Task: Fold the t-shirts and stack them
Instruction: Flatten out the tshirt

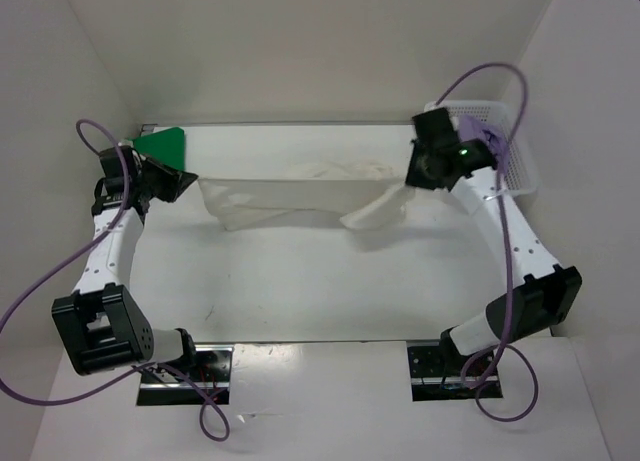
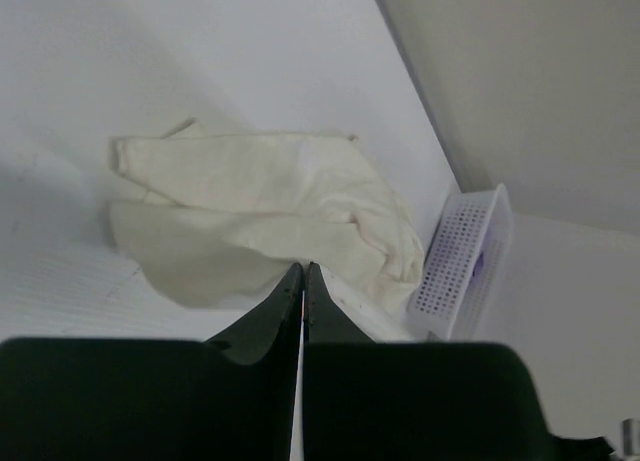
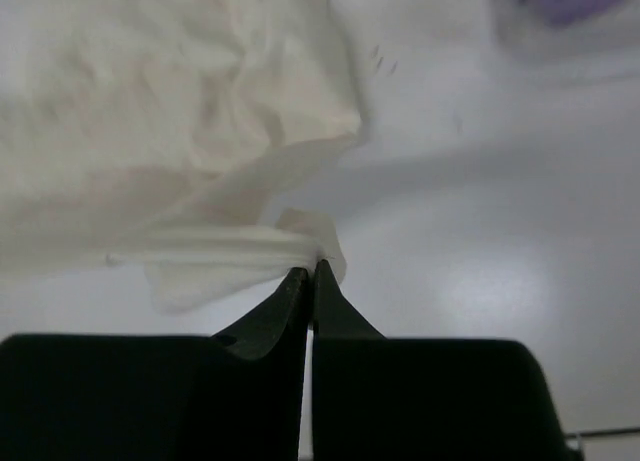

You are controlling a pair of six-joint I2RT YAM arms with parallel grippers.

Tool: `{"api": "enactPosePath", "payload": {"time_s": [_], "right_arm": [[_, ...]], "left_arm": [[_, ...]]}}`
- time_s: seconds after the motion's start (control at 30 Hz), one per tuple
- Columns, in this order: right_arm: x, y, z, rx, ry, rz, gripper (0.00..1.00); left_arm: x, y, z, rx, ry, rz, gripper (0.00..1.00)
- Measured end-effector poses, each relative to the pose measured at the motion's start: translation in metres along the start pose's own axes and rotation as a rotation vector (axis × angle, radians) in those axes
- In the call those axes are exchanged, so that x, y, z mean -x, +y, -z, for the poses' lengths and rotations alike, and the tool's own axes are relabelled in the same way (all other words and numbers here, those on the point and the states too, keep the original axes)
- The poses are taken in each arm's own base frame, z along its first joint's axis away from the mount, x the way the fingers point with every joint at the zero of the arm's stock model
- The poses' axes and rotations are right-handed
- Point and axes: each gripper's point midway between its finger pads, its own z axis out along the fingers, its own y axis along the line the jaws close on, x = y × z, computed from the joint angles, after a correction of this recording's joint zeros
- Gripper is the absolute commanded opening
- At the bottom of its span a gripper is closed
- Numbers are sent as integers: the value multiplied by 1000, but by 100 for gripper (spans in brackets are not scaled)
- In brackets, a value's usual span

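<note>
The white/cream t-shirt [image 1: 290, 196] is stretched between my two grippers across the back middle of the table, its top edge taut and its body and one sleeve sagging toward the front. My left gripper [image 1: 192, 181] is shut on its left corner; in the left wrist view the shut tips [image 2: 303, 267] meet the cloth [image 2: 250, 201]. My right gripper [image 1: 410, 178] is shut on its right end; the right wrist view shows bunched cloth [image 3: 170, 111] pinched at the tips [image 3: 312, 265]. The green t-shirt [image 1: 162, 143] lies folded at the back left. The lavender t-shirt [image 1: 487, 133] sits in the basket.
A white perforated basket [image 1: 515, 146] stands at the back right corner, just behind my right arm; it also shows in the left wrist view [image 2: 455, 261]. White walls close in the table at the back and on both sides.
</note>
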Motion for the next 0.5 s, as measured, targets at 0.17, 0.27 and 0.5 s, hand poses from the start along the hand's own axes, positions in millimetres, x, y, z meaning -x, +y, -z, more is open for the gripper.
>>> {"api": "enactPosePath", "payload": {"time_s": [0.17, 0.27, 0.5], "right_arm": [[149, -18, 86, 12, -373, -152, 0], [195, 36, 138, 145, -563, -104, 0], [-11, 144, 35, 274, -111, 371, 0]], "left_arm": [[4, -71, 17, -165, 19, -62, 0], [20, -105, 32, -227, -32, -118, 0], [60, -118, 46, -211, -162, -171, 0]]}}
